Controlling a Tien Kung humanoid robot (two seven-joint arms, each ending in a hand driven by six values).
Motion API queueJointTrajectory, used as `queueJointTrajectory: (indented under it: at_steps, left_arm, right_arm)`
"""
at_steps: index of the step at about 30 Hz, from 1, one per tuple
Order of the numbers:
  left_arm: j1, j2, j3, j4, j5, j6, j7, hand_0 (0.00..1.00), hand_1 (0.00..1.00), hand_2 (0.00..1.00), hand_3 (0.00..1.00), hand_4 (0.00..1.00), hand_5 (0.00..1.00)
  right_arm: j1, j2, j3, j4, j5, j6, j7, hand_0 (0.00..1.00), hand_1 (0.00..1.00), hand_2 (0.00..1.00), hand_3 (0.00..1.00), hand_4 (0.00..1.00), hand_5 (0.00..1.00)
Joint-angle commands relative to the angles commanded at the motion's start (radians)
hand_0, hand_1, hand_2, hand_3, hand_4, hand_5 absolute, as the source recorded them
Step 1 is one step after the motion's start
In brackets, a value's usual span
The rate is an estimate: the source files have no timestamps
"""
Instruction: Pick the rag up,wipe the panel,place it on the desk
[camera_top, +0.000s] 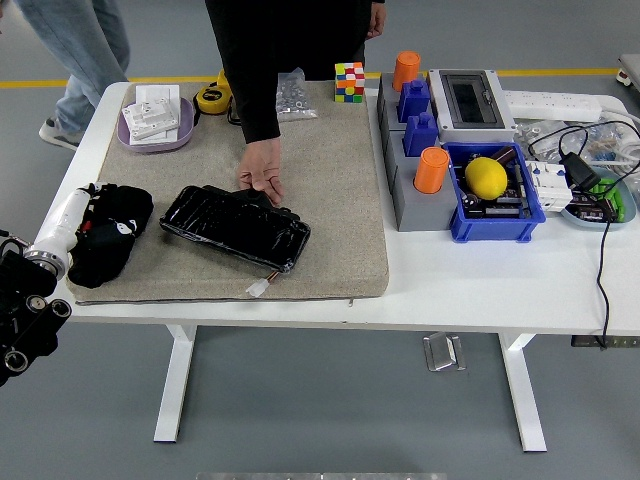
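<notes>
Closing on the rag (108, 236) looks like the step in hand: the black cloth lies bunched on the grey mat (340, 200) near the mat's nine o'clock edge, close to the table's (480, 290) left side. The left hand (88, 203) rests against the rag's nine o'clock side, its dark fingers lost against the dark cloth, so I cannot tell whether they are spread over it or already pinching it. A good grasp would gather a thick fold from the top of the bunch rather than a loose corner, so the cloth comes up as one pad fit for wiping.

Just at three o'clock of the rag lies the panel (236, 226), a glossy black tray set slantwise on the mat, with a small white plug (258, 288) trailing from its six o'clock corner. A person's hand (262, 180) presses on the panel's twelve o'clock edge, apparently steadying it; the wipe should stay off those fingers and run along the panel's length.

Room is tight to the left, where the table ends just beyond the wrist, and a tug outward could drag the rag off the edge. Bare mat lies open at twelve o'clock of the rag and past the panel toward three o'clock. A purple dish (155, 120) sits well apart at twelve o'clock. The right hand is out of view.
</notes>
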Motion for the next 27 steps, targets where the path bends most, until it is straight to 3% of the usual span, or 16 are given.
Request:
queueJointTrajectory:
  at_steps: [4, 5, 16, 17, 22, 23, 27]
  left_arm:
    - [-0.003, -0.001, 0.011, 0.006, 0.007, 0.007, 0.009, 0.615, 0.832, 0.873, 0.789, 0.797, 0.292]
    - [-0.004, -0.002, 0.013, 0.008, 0.008, 0.008, 0.011, 0.506, 0.792, 0.871, 0.771, 0.775, 0.248]
    - [-0.008, -0.008, 0.022, 0.017, 0.021, 0.037, 0.025, 0.458, 0.756, 0.861, 0.751, 0.767, 0.249]
    - [-0.008, -0.008, 0.024, 0.017, 0.021, 0.039, 0.026, 0.401, 0.65, 0.837, 0.7, 0.757, 0.252]
    - [-0.011, -0.01, 0.028, 0.022, 0.022, 0.051, 0.029, 0.401, 0.65, 0.837, 0.7, 0.757, 0.252]
    - [-0.011, -0.011, 0.029, 0.026, 0.022, 0.053, 0.03, 0.368, 0.503, 0.821, 0.785, 0.742, 0.22]
    - [-0.011, -0.01, 0.031, 0.032, 0.028, 0.056, 0.034, 0.368, 0.503, 0.821, 0.785, 0.742, 0.22]
  right_arm:
    - [0.003, -0.003, 0.005, 0.003, -0.004, -0.001, 0.0, 0.721, 0.629, 0.669, 0.582, 0.972, 0.551]
    - [0.003, -0.003, 0.007, 0.003, -0.005, -0.002, 0.0, 0.722, 0.628, 0.669, 0.583, 0.97, 0.551]
    - [0.006, -0.007, 0.015, 0.007, -0.011, -0.002, -0.001, 0.72, 0.628, 0.669, 0.583, 0.969, 0.554]
    - [0.006, -0.007, 0.014, 0.007, -0.011, -0.002, -0.001, 0.722, 0.629, 0.669, 0.583, 0.969, 0.556]
    - [0.008, -0.008, 0.015, 0.007, -0.01, -0.002, -0.001, 0.722, 0.629, 0.669, 0.583, 0.969, 0.556]
    - [0.008, -0.009, 0.016, 0.007, -0.011, -0.003, -0.001, 0.723, 0.629, 0.669, 0.583, 0.968, 0.556]
    - [0.011, -0.008, 0.024, 0.008, -0.016, -0.005, 0.0, 0.723, 0.629, 0.669, 0.583, 0.968, 0.556]
